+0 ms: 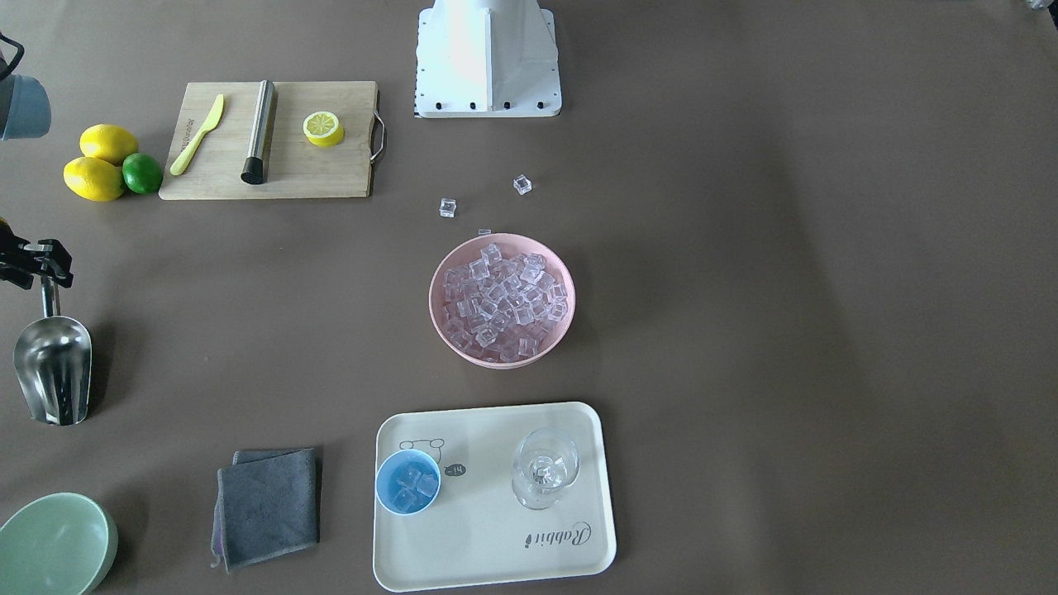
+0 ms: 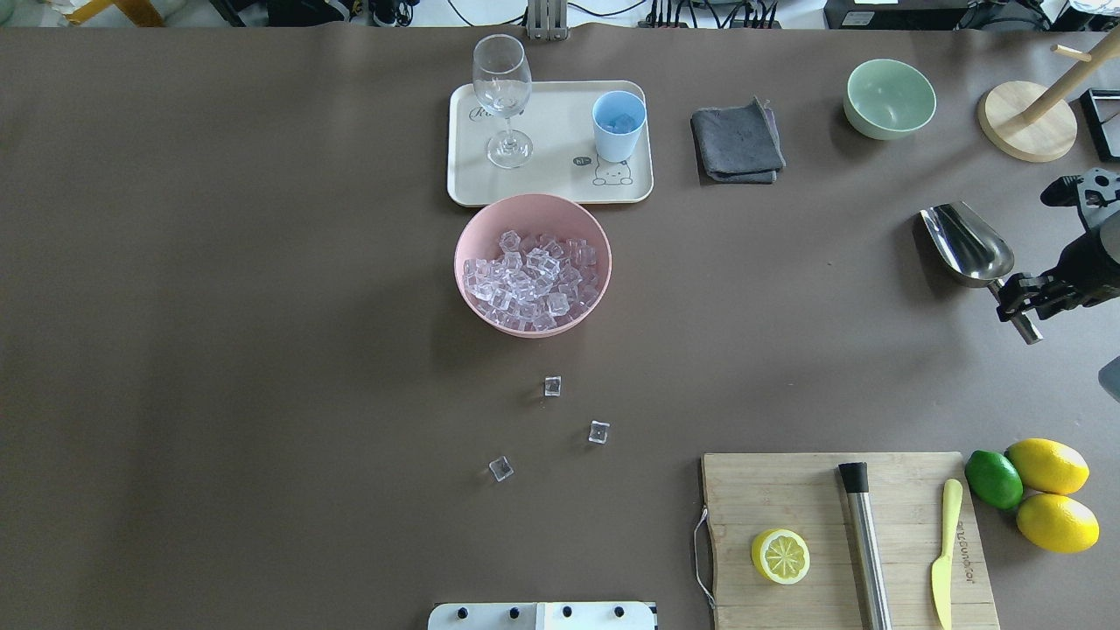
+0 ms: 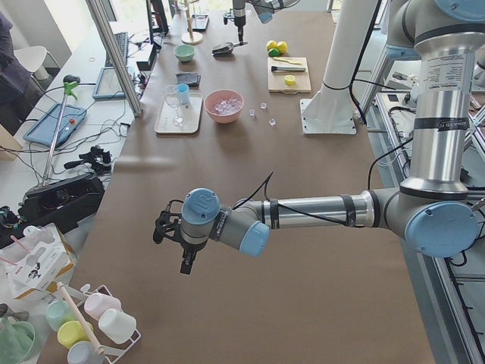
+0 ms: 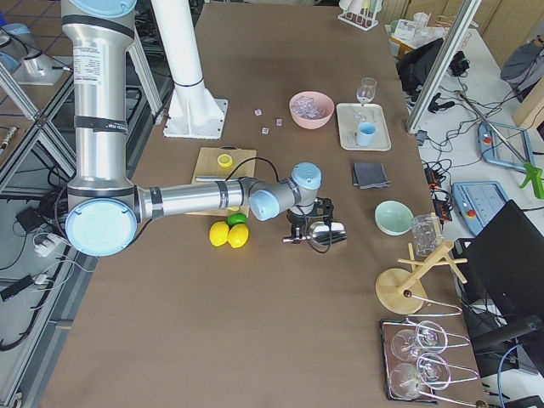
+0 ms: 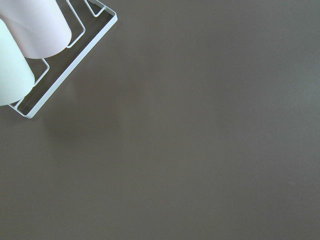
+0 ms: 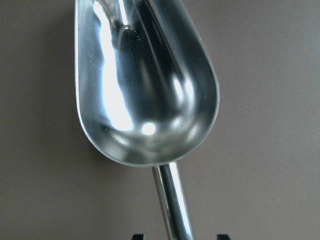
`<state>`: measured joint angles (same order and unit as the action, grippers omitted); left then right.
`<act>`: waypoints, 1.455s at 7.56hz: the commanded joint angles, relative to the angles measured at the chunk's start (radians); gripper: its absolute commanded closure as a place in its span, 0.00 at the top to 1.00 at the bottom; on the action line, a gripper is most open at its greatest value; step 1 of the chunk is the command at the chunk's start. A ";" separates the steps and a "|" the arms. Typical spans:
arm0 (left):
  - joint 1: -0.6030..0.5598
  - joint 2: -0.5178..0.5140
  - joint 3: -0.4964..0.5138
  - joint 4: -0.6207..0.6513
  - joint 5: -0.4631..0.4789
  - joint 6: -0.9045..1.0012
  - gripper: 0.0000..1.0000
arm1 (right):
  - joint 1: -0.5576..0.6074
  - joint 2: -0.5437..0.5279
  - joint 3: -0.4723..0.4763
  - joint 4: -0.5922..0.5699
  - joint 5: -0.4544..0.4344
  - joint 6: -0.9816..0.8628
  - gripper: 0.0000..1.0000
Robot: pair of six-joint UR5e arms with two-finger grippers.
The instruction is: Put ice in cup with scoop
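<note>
The scoop (image 2: pixel 967 245) seemed to rest empty on the table, well to the robot's right of the pink bowl (image 2: pixel 464 254). The right gripper (image 2: pixel 1015 302) had its jaws spread either side of the handle, so the scoop looked parked, not carried. Most of the ice (image 2: pixel 529 280) filled that bowl. The cup (image 2: pixel 619 127), just beyond the bowl, held a few cubes. I cannot tell how the jaws of the left gripper (image 3: pixel 182 235) stood.

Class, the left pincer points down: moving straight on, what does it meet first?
Probably the bare brown table; the left pincer hangs over it, the white rack off to one side.
</note>
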<state>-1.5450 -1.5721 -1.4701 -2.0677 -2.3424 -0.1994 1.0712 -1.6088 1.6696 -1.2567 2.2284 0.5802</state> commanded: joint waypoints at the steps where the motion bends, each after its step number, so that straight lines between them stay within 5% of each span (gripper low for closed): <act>1: 0.002 0.000 0.001 0.000 0.000 0.000 0.99 | 0.205 0.006 0.059 -0.239 0.034 -0.285 0.61; 3: 0.015 -0.003 -0.001 0.000 0.000 0.000 0.99 | 0.405 -0.040 0.071 -0.361 0.040 -0.456 1.00; 6: 0.069 -0.032 -0.001 0.000 0.000 0.000 0.99 | 0.550 -0.150 0.049 -0.359 0.046 -0.576 1.00; 11: 0.069 -0.029 -0.001 0.000 0.000 0.000 0.99 | 0.555 -0.141 0.065 -0.357 0.066 -0.580 1.00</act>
<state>-1.4762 -1.6016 -1.4711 -2.0678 -2.3424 -0.1994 1.6252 -1.7501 1.7294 -1.6144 2.2960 0.0039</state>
